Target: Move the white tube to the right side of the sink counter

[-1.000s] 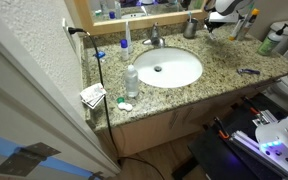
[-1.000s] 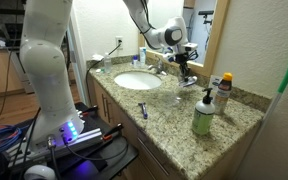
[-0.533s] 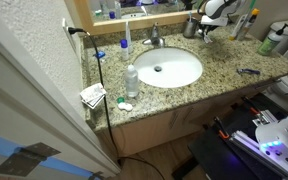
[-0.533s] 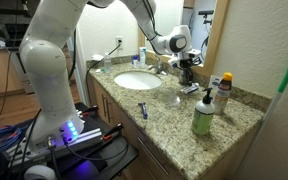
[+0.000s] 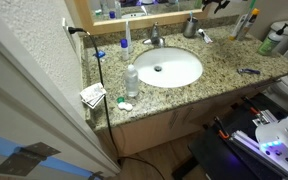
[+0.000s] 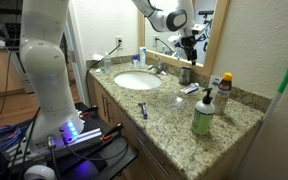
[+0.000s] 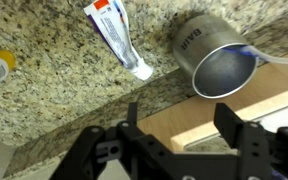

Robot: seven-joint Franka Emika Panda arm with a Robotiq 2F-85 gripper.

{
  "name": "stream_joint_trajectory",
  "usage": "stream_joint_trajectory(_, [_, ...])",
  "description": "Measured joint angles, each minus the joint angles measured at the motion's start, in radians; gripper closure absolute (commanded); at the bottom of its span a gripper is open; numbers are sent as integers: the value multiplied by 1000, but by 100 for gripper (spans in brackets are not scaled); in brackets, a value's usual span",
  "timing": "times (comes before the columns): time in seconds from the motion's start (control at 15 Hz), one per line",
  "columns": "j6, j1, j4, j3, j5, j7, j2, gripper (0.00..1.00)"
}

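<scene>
The white tube [image 7: 117, 33] lies flat on the speckled granite sink counter [image 7: 54, 85], next to a metal cup [image 7: 216, 62]. In both exterior views the white tube [image 5: 203, 37] [image 6: 190, 88] rests to the right of the basin, toward the mirror. My gripper [image 7: 181, 122] hangs above the counter's back edge, open and empty, clear of the tube. It shows high up near the mirror in both exterior views, as the gripper [image 5: 216, 4] [image 6: 191, 42].
An oval white basin [image 5: 167, 68] and tap [image 5: 154, 38] fill the counter's middle. A clear bottle [image 5: 132, 80] stands at one end. A razor [image 6: 142, 108], a green soap bottle [image 6: 203, 113] and an orange-capped bottle [image 6: 224, 85] sit at the other end.
My gripper has opened and risen from the counter toward the mirror. The white tube it held now lies loose beside the metal cup.
</scene>
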Motion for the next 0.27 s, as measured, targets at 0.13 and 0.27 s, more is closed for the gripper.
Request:
stream_joint_trajectory(0.13, [-74, -22, -46, 29, 63, -142, -118, 0])
stream_joint_trajectory(0.27, [-171, -38, -90, 43, 134, -286, -240, 0])
